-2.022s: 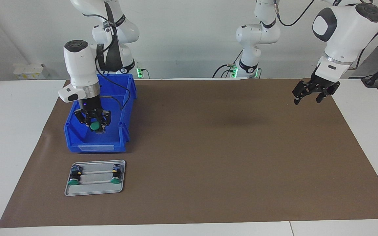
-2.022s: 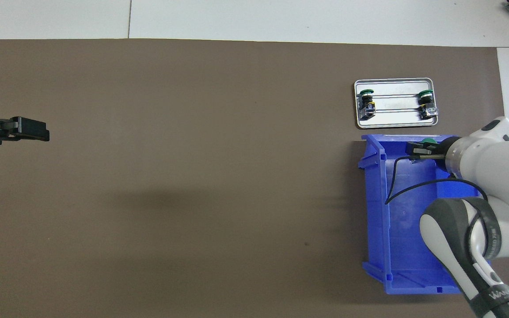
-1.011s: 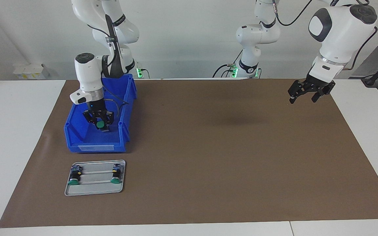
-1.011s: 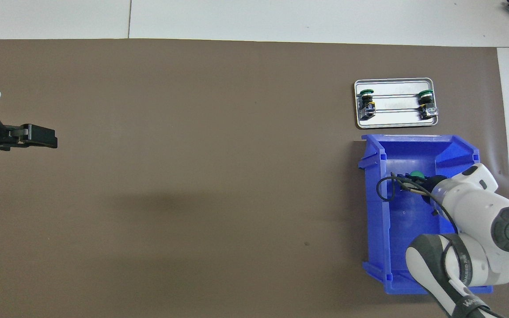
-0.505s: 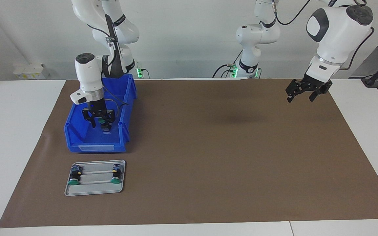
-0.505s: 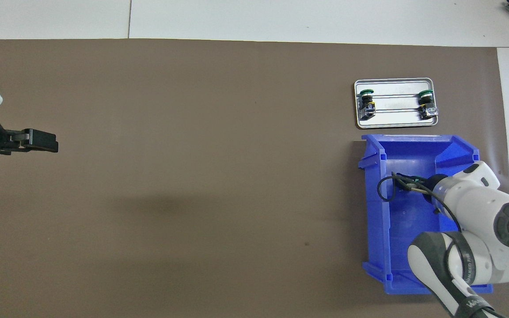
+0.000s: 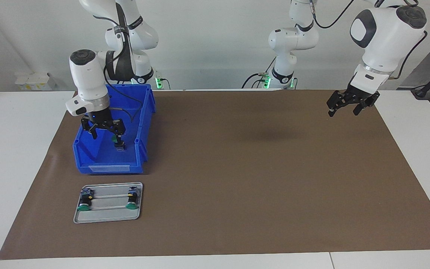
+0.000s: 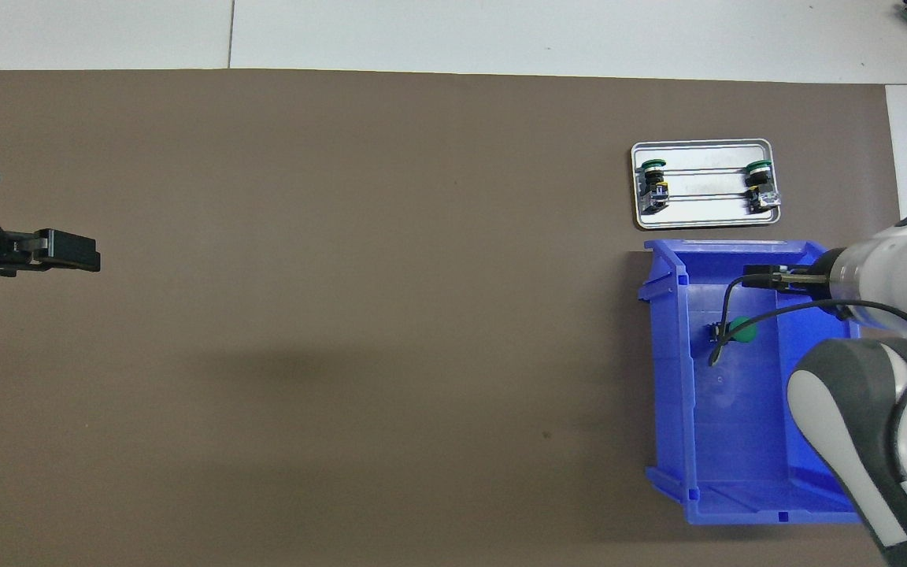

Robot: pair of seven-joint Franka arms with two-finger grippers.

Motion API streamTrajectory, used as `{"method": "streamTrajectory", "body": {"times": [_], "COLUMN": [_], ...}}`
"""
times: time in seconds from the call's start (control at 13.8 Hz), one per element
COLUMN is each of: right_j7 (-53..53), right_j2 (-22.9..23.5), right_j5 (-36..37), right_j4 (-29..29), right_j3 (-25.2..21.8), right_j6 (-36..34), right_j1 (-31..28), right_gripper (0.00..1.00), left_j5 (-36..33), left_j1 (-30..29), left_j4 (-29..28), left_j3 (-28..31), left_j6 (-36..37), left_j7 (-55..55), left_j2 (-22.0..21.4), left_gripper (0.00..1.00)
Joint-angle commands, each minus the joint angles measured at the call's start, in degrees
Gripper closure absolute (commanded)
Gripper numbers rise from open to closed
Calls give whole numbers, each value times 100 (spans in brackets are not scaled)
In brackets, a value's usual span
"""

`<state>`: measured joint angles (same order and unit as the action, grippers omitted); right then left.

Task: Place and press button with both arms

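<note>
Green round-capped button (image 8: 742,330) with short black body lying in blue bin (image 7: 88,164) just under the right claw (image 7: 106,135), fingers spread, empty, left claw (image 7: 343,108) open over brown worktop mat (image 7: 237,179)

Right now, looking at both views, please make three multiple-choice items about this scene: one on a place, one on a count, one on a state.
1. Where does the loose green button lie?
A. in the blue bin
B. on the brown mat
C. in the left gripper

2. How many buttons rest on the metal tray?
A. one
B. two
C. three

3. How is the right gripper?
A. shut on the button
B. shut, empty
C. open, empty

Answers:
1. A: the button sits on the bin floor, under the right gripper.
2. B: one green-capped button lies at each end of the tray.
3. C: its fingers stand spread over the bin, nothing between them. The left gripper waits open over the mat.
</note>
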<state>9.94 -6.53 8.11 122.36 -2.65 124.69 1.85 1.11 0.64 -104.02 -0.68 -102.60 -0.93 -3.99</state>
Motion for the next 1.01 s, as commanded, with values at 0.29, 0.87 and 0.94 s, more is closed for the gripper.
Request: {"method": "streamTrajectory", "body": {"times": [0.29, 0.87, 0.94], "right_j7": [-150, -562, -685], "right_j2": [574, 670, 680], "right_j5": [-617, -741, -732], "right_j4": [-2389, -3402, -3420], "right_j3": [54, -25, -16], "right_j6": [-2525, -3970, -3944], "right_j1": [-71, -229, -221], "right_gripper": [0, 0, 0], "left_j5": [-93, -93, -93], "left_j1": [-29, -29, -29], "left_j4": [-189, -189, -189], "left_j3": [-20, -20, -20], "left_j6": [12, 12, 12], "left_j7": [57, 57, 57], "left_j2": [-190, -190, -181], "left_gripper": [0, 0, 0]}}
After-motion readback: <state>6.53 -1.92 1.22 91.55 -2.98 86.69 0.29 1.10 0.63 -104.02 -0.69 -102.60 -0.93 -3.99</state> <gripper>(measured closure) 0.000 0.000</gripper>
